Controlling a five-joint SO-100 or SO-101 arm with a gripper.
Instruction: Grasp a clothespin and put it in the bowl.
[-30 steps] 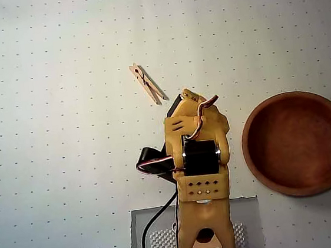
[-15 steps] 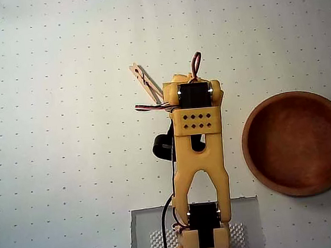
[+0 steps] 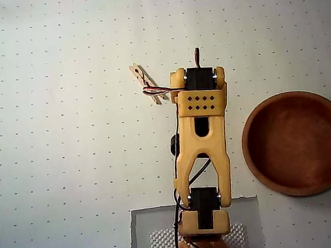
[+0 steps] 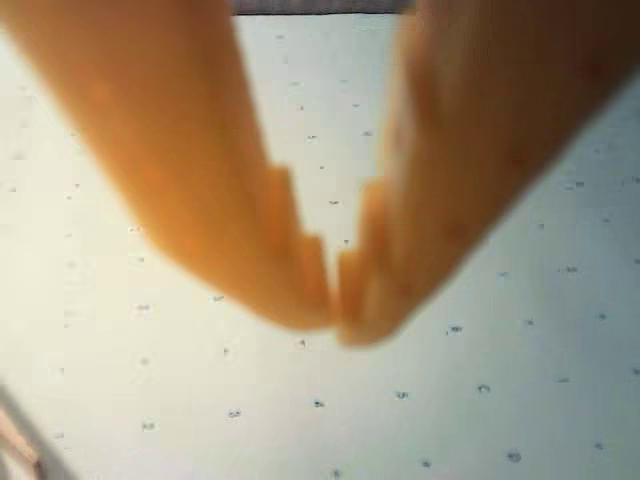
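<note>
Gripper (image 4: 335,325) fills the wrist view, its two yellow-orange fingers (image 4: 250,250) pressed together at the tips with nothing between them, hanging over the white dotted table (image 4: 450,400). Low in the left corner there's a tan blur, too soft to name. Now the overhead view: the yellow arm (image 3: 202,149) stretches up the middle, the fingers hidden beneath it. The clothespin (image 3: 140,76) lies slanted just left of the arm's far end, a wire crossing it. The bowl (image 3: 298,142) sits empty, well off to the right
</note>
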